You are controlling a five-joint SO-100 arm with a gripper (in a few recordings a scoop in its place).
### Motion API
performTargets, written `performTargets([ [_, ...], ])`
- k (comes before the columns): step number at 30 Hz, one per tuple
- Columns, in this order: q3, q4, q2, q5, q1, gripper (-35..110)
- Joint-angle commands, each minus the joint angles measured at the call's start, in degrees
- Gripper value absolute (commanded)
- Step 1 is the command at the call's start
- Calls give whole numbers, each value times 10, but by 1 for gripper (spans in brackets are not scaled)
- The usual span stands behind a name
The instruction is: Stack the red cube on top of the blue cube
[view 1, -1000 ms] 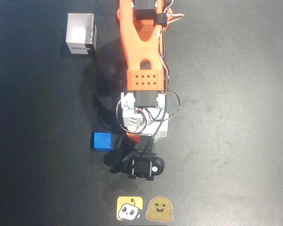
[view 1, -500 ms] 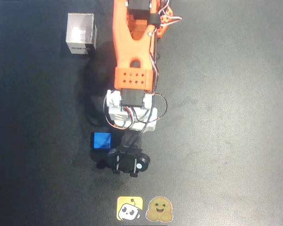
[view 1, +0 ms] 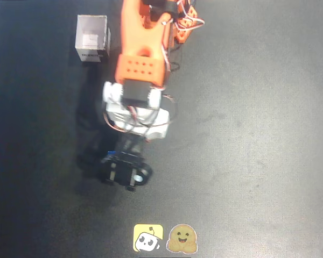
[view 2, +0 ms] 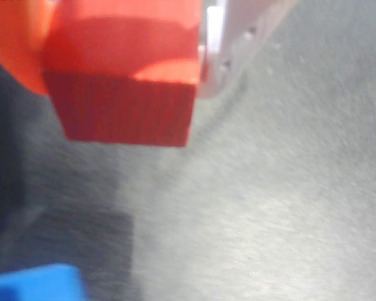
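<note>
The red cube [view 2: 128,81] is being pinched between the gripper [view 2: 122,37] fingers off-centre from the blue cube [view 2: 34,283], risking toppling if released misaligned.

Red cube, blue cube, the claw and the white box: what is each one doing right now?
red cube: held in the gripper, up off the table.
blue cube: on the table, below the red cube, nothing on it.
gripper: shut on the red cube.
white box: standing on the table at the upper left in the overhead view, apart from the arm.
stickers: two, flat at the table's bottom edge.
</note>
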Motion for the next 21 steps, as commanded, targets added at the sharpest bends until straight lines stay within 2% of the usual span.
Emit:
performTargets([
  [1,-48,34,26,-18,14,0],
  [21,-160,50,-52,-25,54,0],
])
